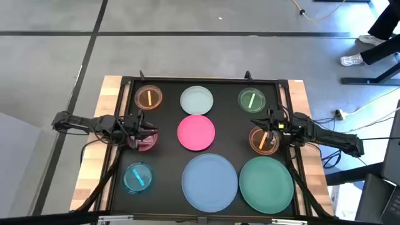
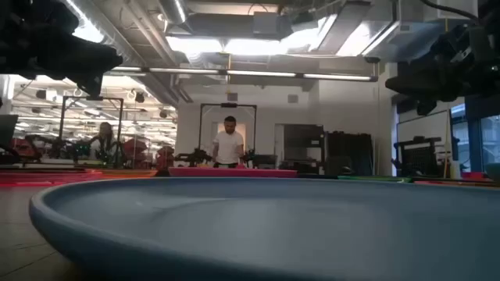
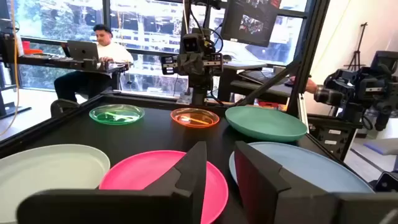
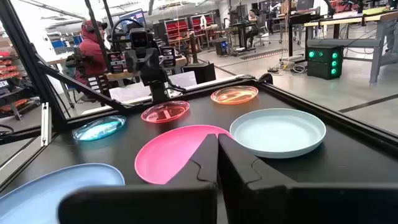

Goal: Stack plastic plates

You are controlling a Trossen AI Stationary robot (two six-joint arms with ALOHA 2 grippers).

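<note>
Nine plates lie flat on the black mat. At the far side are the amber (image 1: 149, 97), pale mint (image 1: 197, 100) and green (image 1: 252, 100) plates. The hot pink plate (image 1: 196, 132) lies in the middle. Near me are the cyan (image 1: 137, 177), light blue (image 1: 209, 181) and teal-green (image 1: 267, 183) plates. My left gripper (image 1: 149, 133) hovers level over the small pink plate (image 1: 142, 142), open by a narrow gap (image 3: 219, 158). My right gripper (image 1: 260, 129) hovers over the small orange plate (image 1: 264, 141), its fingers shut (image 4: 217, 140). Both point toward the table's middle.
The mat has a raised black frame (image 1: 200, 79) with wooden table edges (image 1: 94, 156) on either side. The plates lie close together with narrow strips of bare mat between them. People are in the room beyond the table (image 2: 228, 144).
</note>
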